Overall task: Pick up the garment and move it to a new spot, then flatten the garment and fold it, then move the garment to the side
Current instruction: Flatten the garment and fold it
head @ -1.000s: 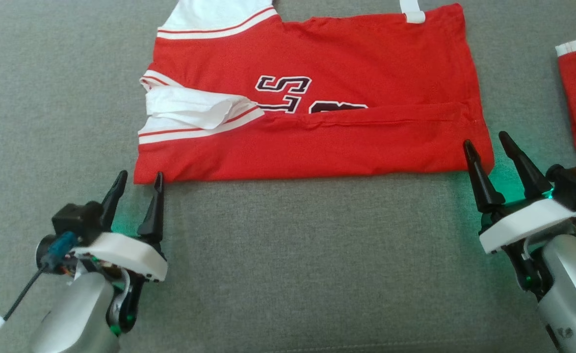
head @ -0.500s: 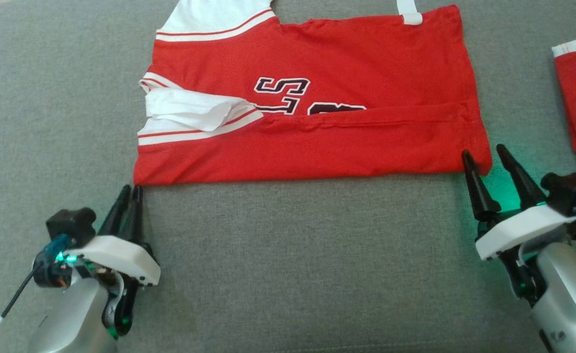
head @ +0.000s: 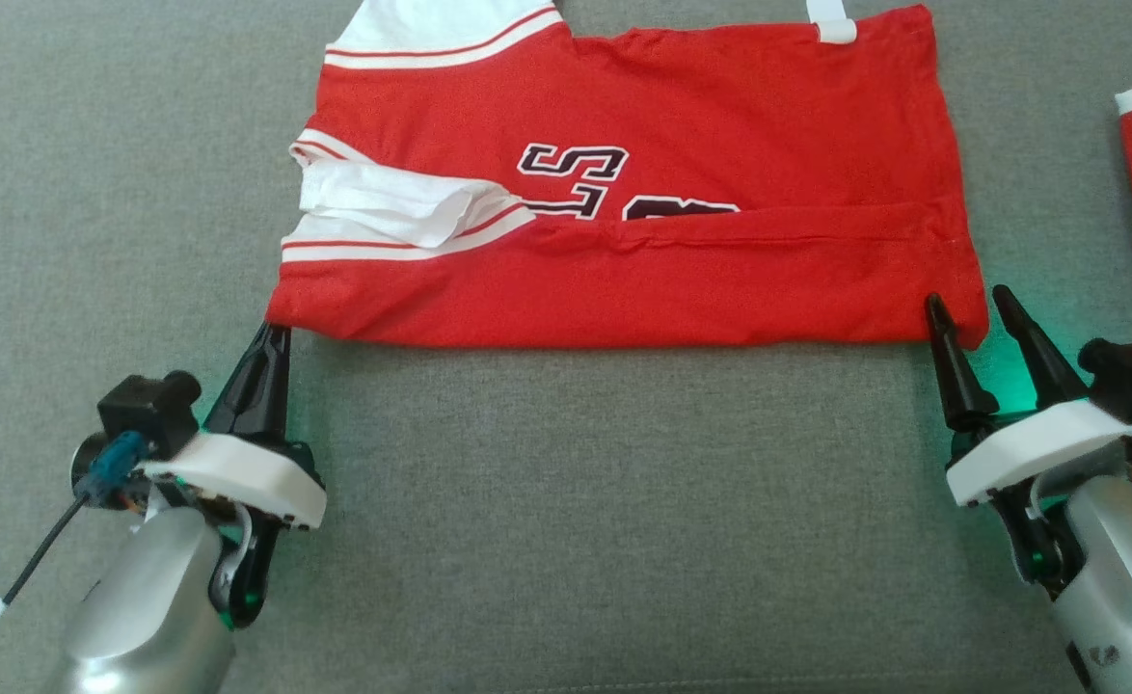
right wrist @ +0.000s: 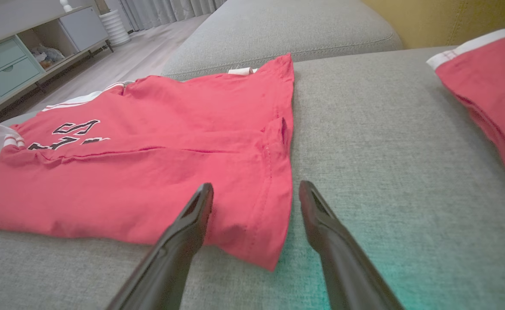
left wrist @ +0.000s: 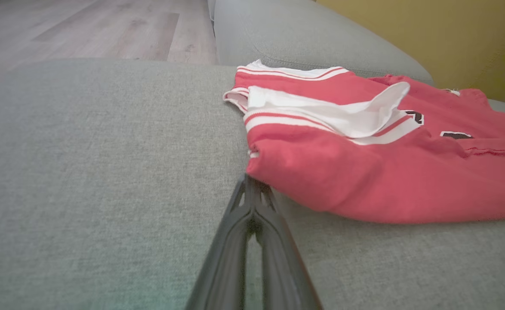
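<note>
Closure of the left end effector is showing: its fingers, parted a second ago, are now meeting at the near-left corner of the garment, which is lying half folded across the far part of the sofa cushion. Whether cloth is pinched, I cannot tell. Right end effector is standing open, straddling the near-right corner. Judgement: the next fold is beginning, left side leading, right side yet to clamp.
</note>
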### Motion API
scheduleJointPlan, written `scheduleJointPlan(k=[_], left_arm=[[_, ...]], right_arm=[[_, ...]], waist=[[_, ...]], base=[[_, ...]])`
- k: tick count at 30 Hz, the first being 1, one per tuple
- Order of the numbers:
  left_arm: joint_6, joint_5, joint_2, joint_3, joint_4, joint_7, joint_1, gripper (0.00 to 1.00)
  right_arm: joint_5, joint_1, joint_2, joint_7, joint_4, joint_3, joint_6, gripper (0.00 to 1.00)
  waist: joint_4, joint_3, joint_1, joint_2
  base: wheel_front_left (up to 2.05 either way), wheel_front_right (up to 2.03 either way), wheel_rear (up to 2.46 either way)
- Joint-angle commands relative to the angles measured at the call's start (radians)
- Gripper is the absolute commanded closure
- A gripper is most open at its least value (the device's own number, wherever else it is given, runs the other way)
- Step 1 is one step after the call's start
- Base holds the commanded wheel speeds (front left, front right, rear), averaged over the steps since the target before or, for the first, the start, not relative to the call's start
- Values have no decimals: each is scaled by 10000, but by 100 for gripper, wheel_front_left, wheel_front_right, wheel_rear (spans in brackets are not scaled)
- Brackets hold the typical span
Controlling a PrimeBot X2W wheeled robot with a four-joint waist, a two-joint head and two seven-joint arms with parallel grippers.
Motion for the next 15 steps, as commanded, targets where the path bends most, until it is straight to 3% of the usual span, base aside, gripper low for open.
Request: scheduleJointPlan(k=[1, 15], left_arm=[[28, 99, 404, 255, -303, -182, -186, 100], [837, 539, 1259, 19, -2410, 79, 1607, 100]], right_arm=[[7, 119, -110, -110, -209, 28, -7, 0], [30, 644, -145, -110, -265, -340, -7, 0]], waist=[[-15, -61, 0, 0], [196, -357, 0, 0]], base=[[0, 0, 0], [0, 0, 0]])
